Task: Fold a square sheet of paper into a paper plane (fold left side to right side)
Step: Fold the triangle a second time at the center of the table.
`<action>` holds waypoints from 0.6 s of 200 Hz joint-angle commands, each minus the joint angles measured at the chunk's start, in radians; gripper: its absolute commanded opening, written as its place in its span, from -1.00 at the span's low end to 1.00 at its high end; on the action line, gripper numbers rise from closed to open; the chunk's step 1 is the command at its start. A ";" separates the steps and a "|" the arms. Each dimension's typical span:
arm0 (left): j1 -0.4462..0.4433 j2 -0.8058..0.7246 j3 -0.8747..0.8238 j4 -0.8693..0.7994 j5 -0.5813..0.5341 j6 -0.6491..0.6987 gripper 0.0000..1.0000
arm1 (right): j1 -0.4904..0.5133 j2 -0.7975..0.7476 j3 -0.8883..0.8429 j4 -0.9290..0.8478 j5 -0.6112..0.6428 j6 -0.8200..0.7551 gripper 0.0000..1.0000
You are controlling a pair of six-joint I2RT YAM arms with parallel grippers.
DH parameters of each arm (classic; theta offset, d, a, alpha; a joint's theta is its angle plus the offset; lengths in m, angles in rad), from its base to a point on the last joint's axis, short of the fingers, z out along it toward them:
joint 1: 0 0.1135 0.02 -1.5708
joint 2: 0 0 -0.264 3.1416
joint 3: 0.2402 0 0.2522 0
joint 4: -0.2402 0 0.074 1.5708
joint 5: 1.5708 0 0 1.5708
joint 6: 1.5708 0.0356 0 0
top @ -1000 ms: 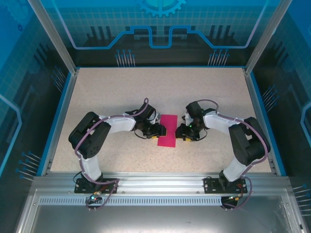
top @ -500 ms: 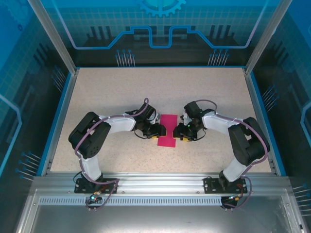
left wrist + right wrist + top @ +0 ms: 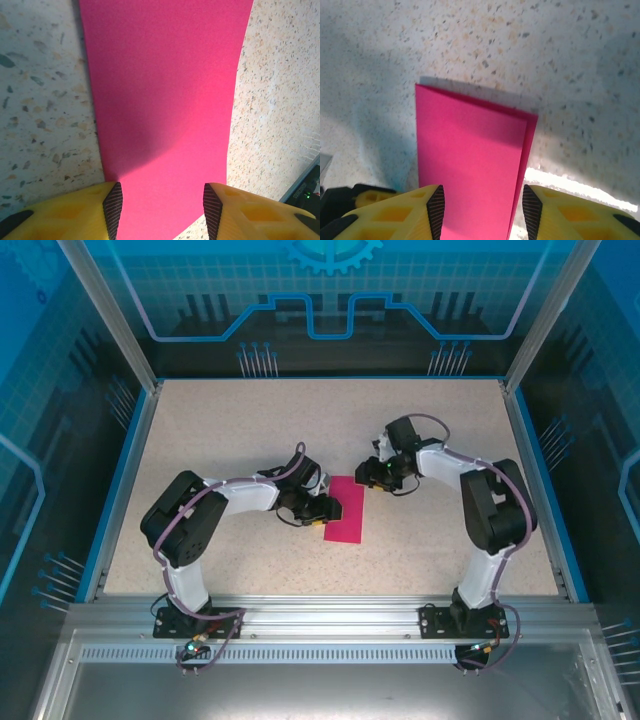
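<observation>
Folded in half, the square sheet of paper (image 3: 346, 510) lay flat on the desk (image 3: 220, 430), long axis pointing away from the bases. The left gripper (image 3: 162, 206) sat at its left edge and the right gripper (image 3: 482, 207) at its far end, both jaws apart.

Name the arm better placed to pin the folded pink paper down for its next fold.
Left, probably. From above, the left hand sits against the paper's left edge, and its wrist view shows it close between open fingers. The right hand is at the far right corner.
</observation>
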State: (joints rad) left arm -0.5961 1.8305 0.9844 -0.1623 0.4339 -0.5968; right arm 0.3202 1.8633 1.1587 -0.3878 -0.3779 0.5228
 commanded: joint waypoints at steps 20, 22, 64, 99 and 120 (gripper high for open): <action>-0.007 -0.022 -0.019 -0.006 -0.009 0.006 0.02 | -0.006 0.089 0.056 0.020 -0.036 -0.014 -0.04; -0.008 -0.022 -0.019 -0.006 -0.009 0.006 0.02 | -0.006 0.090 0.057 0.020 -0.038 -0.014 -0.04; -0.007 -0.017 -0.020 -0.002 -0.009 0.005 0.02 | 0.003 0.097 0.049 0.041 -0.067 -0.020 -0.05; -0.008 -0.017 -0.020 -0.002 -0.009 0.005 0.02 | 0.004 0.101 0.045 0.054 -0.086 -0.018 -0.09; -0.008 -0.016 -0.020 -0.004 -0.010 0.005 0.02 | 0.007 0.084 0.038 0.051 -0.087 -0.018 -0.12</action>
State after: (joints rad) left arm -0.5961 1.8305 0.9844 -0.1623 0.4343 -0.5968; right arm 0.3206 1.9457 1.1896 -0.3466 -0.4316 0.5179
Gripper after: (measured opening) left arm 0.510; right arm 0.446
